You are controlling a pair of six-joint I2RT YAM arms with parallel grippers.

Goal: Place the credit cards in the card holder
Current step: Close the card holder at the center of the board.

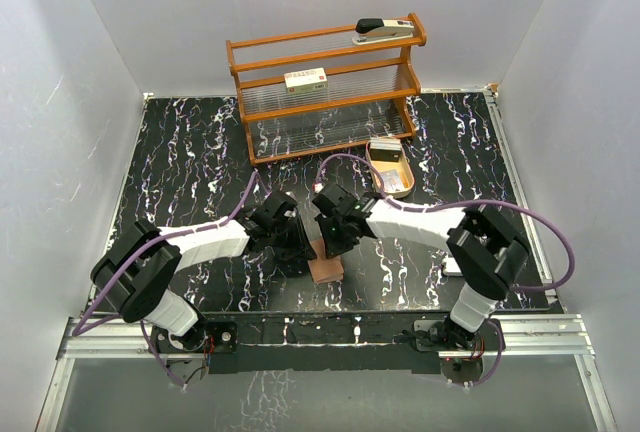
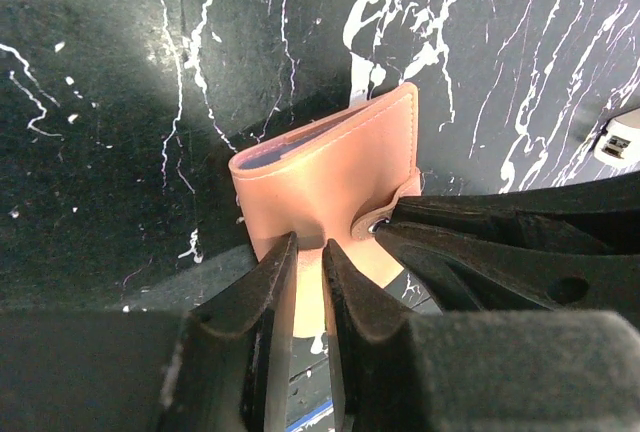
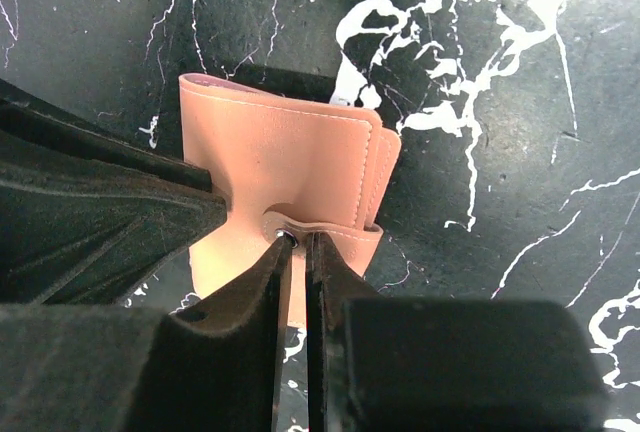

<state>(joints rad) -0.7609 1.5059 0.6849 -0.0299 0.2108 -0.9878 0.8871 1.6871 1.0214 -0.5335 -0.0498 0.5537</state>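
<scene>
The reddish-brown card holder point(image 1: 326, 271) lies folded on the black marble table near the front middle, with both grippers meeting over it. A thin lilac-blue edge point(image 2: 280, 150) shows inside its far fold; no loose credit cards are in view. My left gripper point(image 2: 308, 242) has its jaws drawn to a narrow slit, tips resting on the holder's cover point(image 2: 330, 177). My right gripper point(image 3: 298, 235) is shut on the holder's closing tab point(image 3: 340, 233), right beside the metal snap point(image 3: 283, 236). In the top view the left gripper point(image 1: 303, 250) and the right gripper point(image 1: 331, 242) hide only the far part of the holder.
A wooden shelf rack point(image 1: 325, 87) stands at the back with a stapler point(image 1: 385, 30) on top and a small box point(image 1: 306, 79) on a shelf. An oval wooden tray point(image 1: 401, 174) sits in front of its right end. A small white object point(image 1: 452, 265) lies by the right arm.
</scene>
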